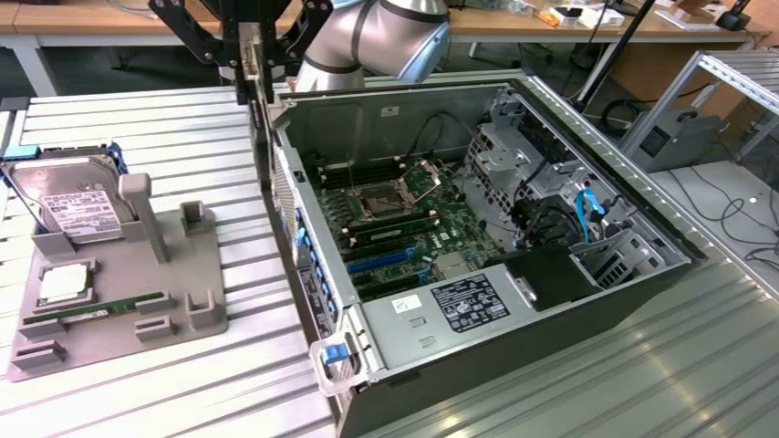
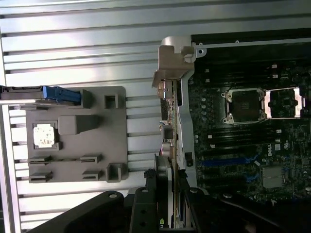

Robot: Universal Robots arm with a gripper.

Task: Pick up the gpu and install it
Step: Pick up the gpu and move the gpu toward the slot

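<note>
My gripper (image 1: 252, 41) hangs high at the back of the table, shut on the gpu (image 1: 254, 87). The card is thin and stands on edge, its silver end bracket (image 2: 174, 56) pointing away from the wrist. In the wrist view the gripper (image 2: 167, 187) clamps the card's near end, and the gpu (image 2: 167, 121) runs along the wall of the open computer case (image 1: 608, 274). It hovers above that wall, at the exterior view's left side of the case. The motherboard (image 1: 402, 205) lies exposed inside, with blue slots (image 2: 228, 161) near the case's front.
A grey parts holder (image 1: 182, 274) sits on the slatted metal table (image 1: 182, 383) at the exterior view's left. It carries a silver hard drive (image 1: 73, 208), a CPU chip (image 1: 61, 285) and a green memory stick (image 1: 104, 311). Cables and a drive cage (image 1: 572, 219) fill the case's right side.
</note>
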